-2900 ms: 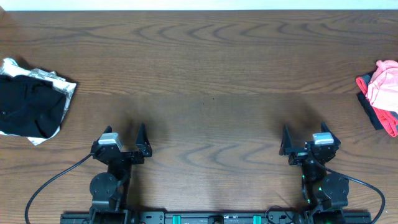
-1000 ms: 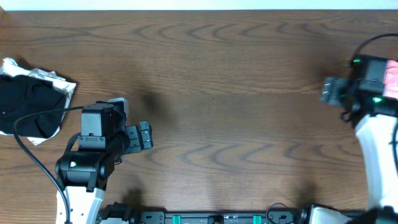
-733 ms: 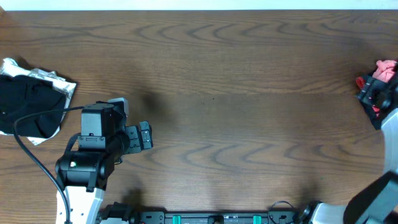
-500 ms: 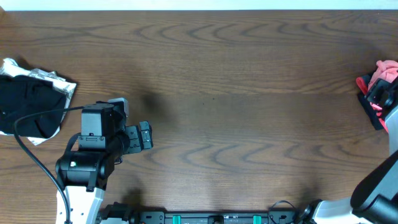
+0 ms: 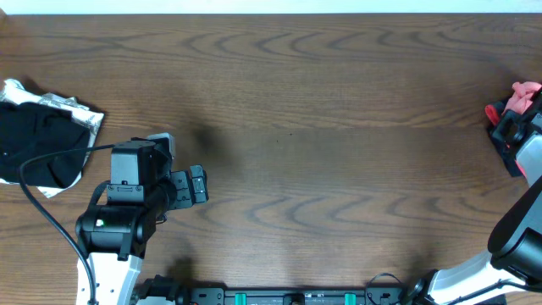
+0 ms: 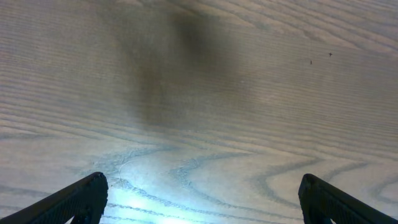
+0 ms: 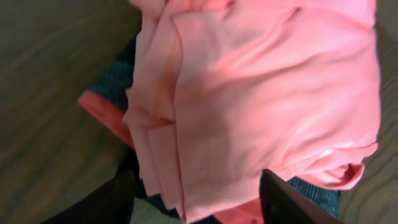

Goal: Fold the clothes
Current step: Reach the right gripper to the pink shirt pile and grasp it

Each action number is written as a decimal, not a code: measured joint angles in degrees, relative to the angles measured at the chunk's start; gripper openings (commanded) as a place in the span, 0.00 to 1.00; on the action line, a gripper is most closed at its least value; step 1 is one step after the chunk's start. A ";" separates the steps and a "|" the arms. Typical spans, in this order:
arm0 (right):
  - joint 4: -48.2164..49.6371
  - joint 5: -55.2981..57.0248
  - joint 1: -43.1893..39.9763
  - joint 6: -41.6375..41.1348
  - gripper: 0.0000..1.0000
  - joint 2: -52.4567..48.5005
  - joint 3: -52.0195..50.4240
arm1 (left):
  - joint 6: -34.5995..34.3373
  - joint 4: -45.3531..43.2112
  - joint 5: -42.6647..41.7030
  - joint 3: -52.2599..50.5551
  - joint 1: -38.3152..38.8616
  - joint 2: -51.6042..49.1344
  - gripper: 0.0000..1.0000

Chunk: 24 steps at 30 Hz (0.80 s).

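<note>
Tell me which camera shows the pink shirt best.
Right wrist: the pink shirt fills the frame, with folds and layers clear. Overhead catches only a scrap of it at the table's right edge, mostly behind the right arm. Left wrist shows only tabletop, no shirt.

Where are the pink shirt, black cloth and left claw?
pink shirt [image 7: 267, 93], right wrist view, middle of fabric
black cloth [image 5: 38, 144], overhead view, dark centre
left gripper [image 6: 202, 190], left wrist view, midway between fingertips
</note>
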State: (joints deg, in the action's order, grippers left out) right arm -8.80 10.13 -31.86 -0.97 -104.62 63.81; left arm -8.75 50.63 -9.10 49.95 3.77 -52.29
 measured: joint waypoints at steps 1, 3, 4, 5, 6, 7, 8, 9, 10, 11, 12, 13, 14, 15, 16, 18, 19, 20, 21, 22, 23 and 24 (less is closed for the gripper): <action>0.22 0.02 -0.02 0.00 0.61 0.00 0.00 | 0.00 0.00 0.00 0.00 0.00 0.00 0.98; 0.28 0.07 -0.04 0.00 0.61 0.00 0.00 | 0.02 0.00 0.00 0.00 0.00 0.00 0.98; 0.42 0.09 -0.04 0.00 0.61 0.00 0.00 | 0.02 0.00 0.00 0.00 0.00 0.00 0.98; 0.55 0.13 -0.07 0.00 0.61 0.00 0.00 | 0.00 0.00 0.00 0.00 0.00 0.00 0.98; 0.59 0.17 -0.07 0.00 0.61 -0.02 0.00 | 0.00 0.00 0.00 0.00 0.00 0.00 0.98; 0.57 0.20 -0.07 0.00 0.61 -0.15 0.00 | 0.02 0.00 0.00 0.00 0.00 0.00 0.98; 0.70 0.20 -0.09 0.00 0.61 -0.46 0.02 | 0.00 0.00 0.00 0.00 0.00 0.00 0.98; 0.72 0.22 -0.13 0.00 0.62 -0.92 0.07 | 0.02 -0.02 0.00 0.00 0.00 0.00 0.98; 0.72 0.24 -0.17 0.00 0.62 -1.49 0.07 | 0.00 0.00 0.00 0.00 0.00 0.00 0.98; 0.68 0.24 -0.26 0.00 0.61 -2.03 0.07 | 0.00 0.00 0.00 0.00 0.00 -0.02 0.98; 0.70 0.24 -0.35 0.00 0.62 -2.75 0.07 | 0.02 0.00 0.00 0.00 0.00 -0.02 0.98; 0.70 0.24 -0.39 0.00 0.61 -3.15 0.07 | 0.00 0.00 0.00 0.00 0.00 0.00 0.98; 0.70 0.35 -0.50 0.00 0.61 -3.65 0.07 | 0.00 0.00 0.00 0.00 0.00 -0.02 0.98; 0.72 0.44 -0.59 0.00 0.59 -3.98 0.07 | 0.00 0.00 0.00 0.00 0.00 0.00 0.98; 0.79 0.44 -0.63 0.02 0.58 -4.17 0.07 | 0.00 -0.02 0.00 0.00 0.00 0.00 0.98; 1.27 0.63 -0.79 0.13 0.54 -4.35 0.07 | 0.00 0.00 0.00 0.00 0.00 0.00 0.98; 1.44 0.63 -0.87 0.20 0.50 -4.35 0.07 | 0.02 0.00 0.00 0.00 0.00 0.00 0.98; 1.64 0.68 -0.94 0.09 0.46 -4.37 0.09 | 0.02 0.00 0.00 0.00 0.00 -0.02 0.98; 1.77 0.72 -0.96 0.22 0.42 -4.35 0.09 | 0.00 0.00 0.00 0.00 0.00 0.00 0.98; 1.79 0.79 -0.96 0.15 0.39 -4.35 0.09 | 0.00 -0.02 0.00 0.00 0.00 0.00 0.98; 1.81 0.79 -0.96 0.20 0.36 -4.37 0.09 | 0.02 0.00 0.00 0.00 0.00 0.00 0.98; 1.84 0.79 -0.96 0.24 0.31 -4.37 0.09 | 0.02 0.00 0.00 0.00 0.00 -0.02 0.98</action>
State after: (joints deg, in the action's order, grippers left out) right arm -6.96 10.92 -32.82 -0.73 -108.99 63.90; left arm -8.73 50.63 -9.10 49.95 3.77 -52.31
